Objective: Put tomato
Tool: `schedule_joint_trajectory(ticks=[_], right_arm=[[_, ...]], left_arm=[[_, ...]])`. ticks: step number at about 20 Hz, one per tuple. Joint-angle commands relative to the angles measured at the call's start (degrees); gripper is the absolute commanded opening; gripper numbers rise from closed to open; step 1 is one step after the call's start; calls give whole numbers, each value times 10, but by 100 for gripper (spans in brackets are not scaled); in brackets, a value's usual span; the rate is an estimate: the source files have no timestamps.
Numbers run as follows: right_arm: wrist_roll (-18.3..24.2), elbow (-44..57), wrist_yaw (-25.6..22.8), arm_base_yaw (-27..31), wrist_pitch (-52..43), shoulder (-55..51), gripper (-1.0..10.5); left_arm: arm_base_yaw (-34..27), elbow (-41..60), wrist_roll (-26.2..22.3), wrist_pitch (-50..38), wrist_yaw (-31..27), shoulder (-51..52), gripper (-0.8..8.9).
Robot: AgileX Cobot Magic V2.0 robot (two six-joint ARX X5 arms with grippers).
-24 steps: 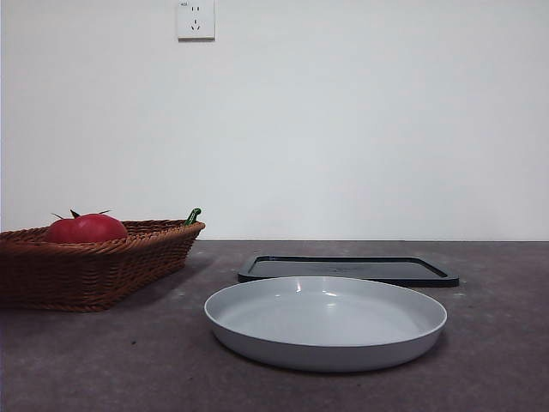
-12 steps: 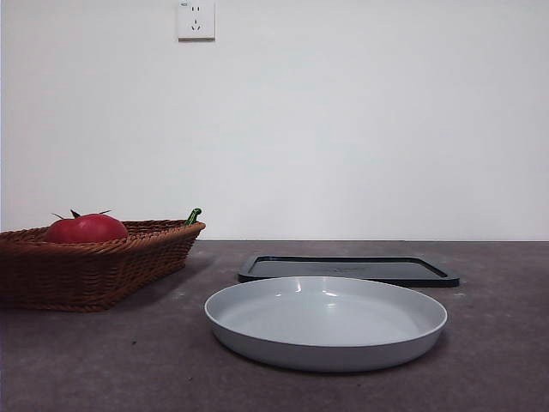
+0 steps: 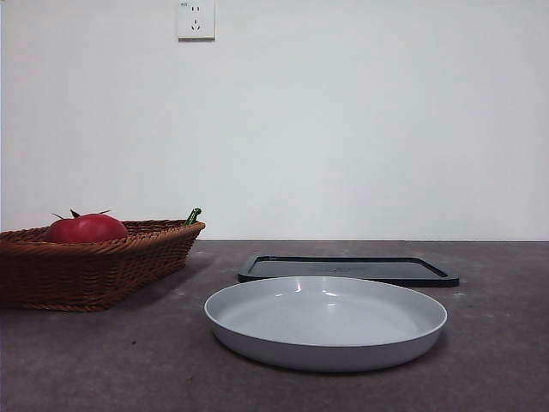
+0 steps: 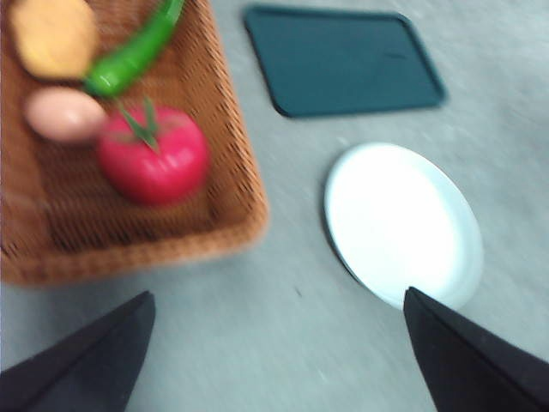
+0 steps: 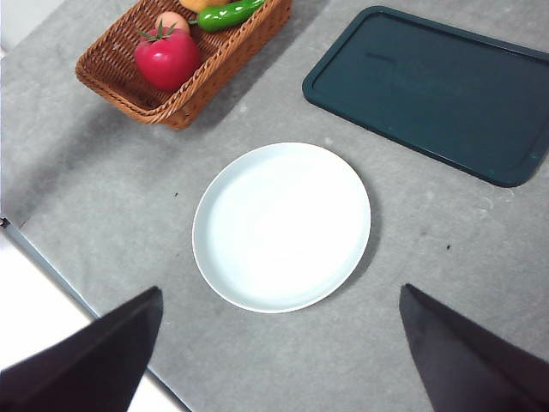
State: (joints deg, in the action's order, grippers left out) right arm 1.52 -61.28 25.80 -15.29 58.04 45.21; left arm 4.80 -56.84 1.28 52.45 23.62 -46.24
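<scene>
1. The left tool [image 4: 274,356] hangs in the air above the surface, its two black wedge-shaped jaws spread wide with nothing between them; below it lies the near corner of the basket.
2. The right tool [image 5: 279,352] is likewise held high, jaws wide apart and empty, looking down on the plate.
3. The basket [image 4: 232,163] is woven brown wicker, rectangular, with sloping sides.
4. The tomato [image 4: 153,156] sits inside the basket, round, glossy and red, with a spiky green calyx on top.
5. Also in the basket, beyond the tomato, are a smooth pale egg-shaped thing [image 4: 64,113], a curved glossy green pepper [image 4: 133,53] and an orange-yellow rounded fruit [image 4: 53,36].
6. Beside the basket on the speckled grey surface [image 5: 111,206] rests a shallow round plate [image 5: 281,227], smooth and pale, with a low raised rim.
7. Beyond the plate, away from the basket, lies a flat dark tray [image 5: 433,90], rectangular with rounded corners and a thin lip.
</scene>
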Motion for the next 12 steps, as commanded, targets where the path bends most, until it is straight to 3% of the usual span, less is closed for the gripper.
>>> schedule_joint_trajectory(ticks=[1,12], right_arm=[[0,-11,1,-2,-8,4,441],[0,-11,1,-2,-14,4,440]], left_arm=[[1,-12,-9,-50,-17,-33,469],[2,-12,-46,-269,-59,-264,469]])
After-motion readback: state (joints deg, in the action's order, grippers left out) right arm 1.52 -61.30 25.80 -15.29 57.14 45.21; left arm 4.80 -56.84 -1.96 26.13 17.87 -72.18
